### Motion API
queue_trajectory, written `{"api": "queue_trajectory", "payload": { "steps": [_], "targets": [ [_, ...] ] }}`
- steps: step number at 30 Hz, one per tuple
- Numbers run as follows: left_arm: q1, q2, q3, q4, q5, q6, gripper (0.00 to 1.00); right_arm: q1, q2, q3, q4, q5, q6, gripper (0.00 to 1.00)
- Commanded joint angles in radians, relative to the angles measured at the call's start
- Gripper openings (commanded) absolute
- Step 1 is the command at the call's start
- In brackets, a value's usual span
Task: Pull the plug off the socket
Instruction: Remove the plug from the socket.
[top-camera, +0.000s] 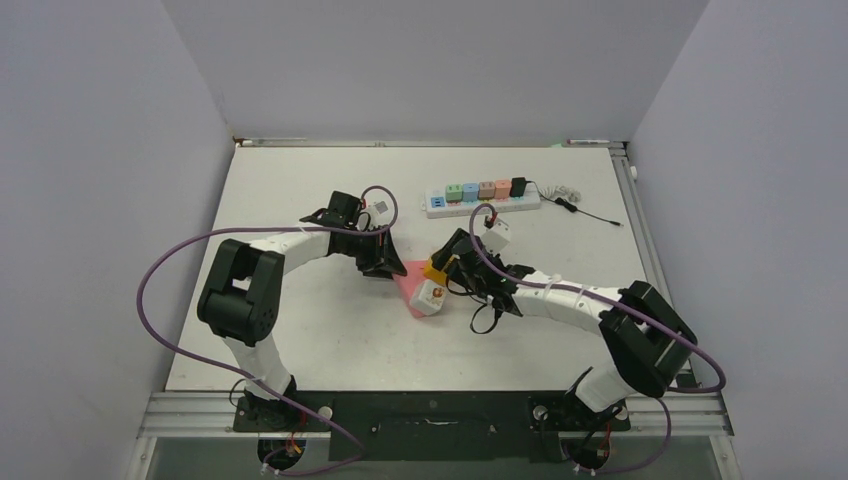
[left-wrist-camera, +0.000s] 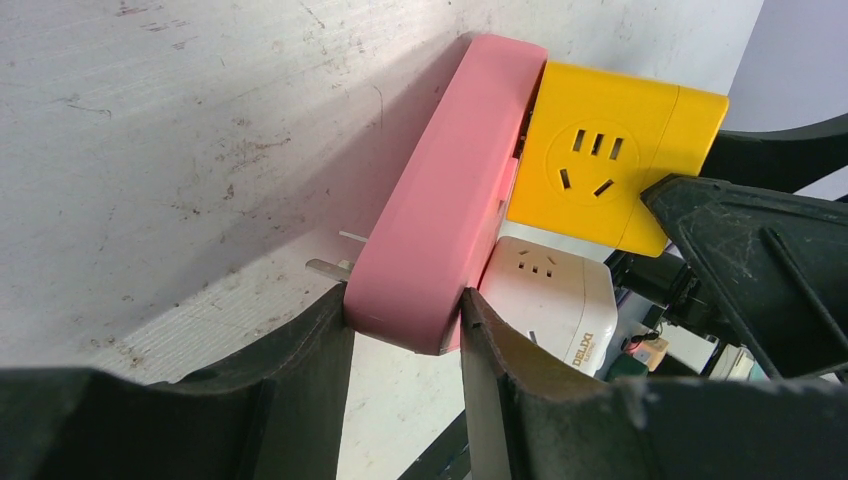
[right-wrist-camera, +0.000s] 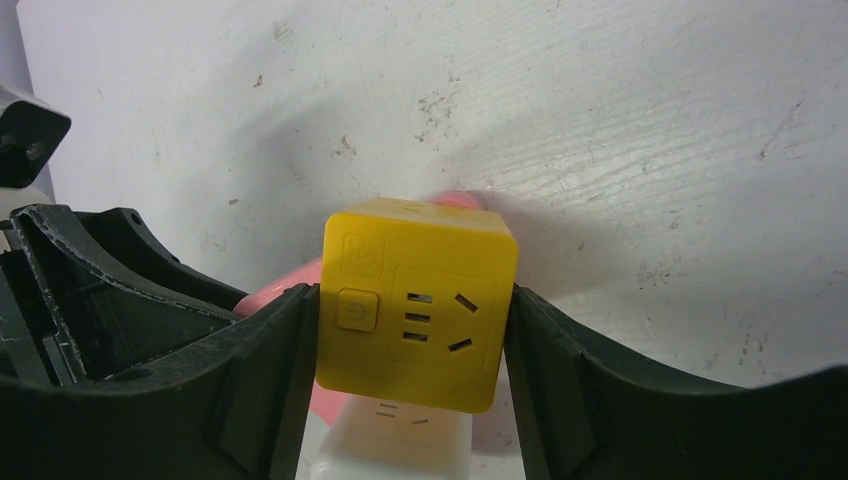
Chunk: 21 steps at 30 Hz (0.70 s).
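A pink socket strip (left-wrist-camera: 440, 210) lies near the table's middle, also seen in the top view (top-camera: 411, 288). A yellow cube plug (left-wrist-camera: 600, 160) and a white cube plug (left-wrist-camera: 548, 292) are plugged into it. My left gripper (left-wrist-camera: 405, 330) is shut on the pink strip's end, its metal prongs showing beside the left finger. My right gripper (right-wrist-camera: 410, 330) is shut on the yellow plug (right-wrist-camera: 415, 305), one finger on each side. The white plug (right-wrist-camera: 390, 440) sits below it. In the top view the left gripper (top-camera: 385, 262) and right gripper (top-camera: 445, 272) meet over the strip.
A white power strip (top-camera: 483, 198) with several coloured cube plugs lies at the back of the table, a black cable (top-camera: 585, 207) trailing to its right. Purple cables loop from both arms.
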Motion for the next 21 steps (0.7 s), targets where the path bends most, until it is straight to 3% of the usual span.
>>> {"api": "queue_trajectory", "payload": {
  "steps": [1, 14, 21],
  "targets": [
    [-0.017, 0.02, 0.021, -0.011, -0.068, 0.059, 0.0, -0.016, 0.017, -0.064, 0.022, -0.112, 0.048, 0.05],
    [-0.017, 0.026, 0.025, -0.014, -0.078, 0.06, 0.0, -0.046, 0.008, -0.095, 0.046, -0.142, 0.065, 0.05],
    [-0.017, 0.029, 0.031, -0.025, -0.09, 0.07, 0.0, -0.041, -0.013, -0.056, -0.044, -0.083, 0.023, 0.05]
  ]
}}
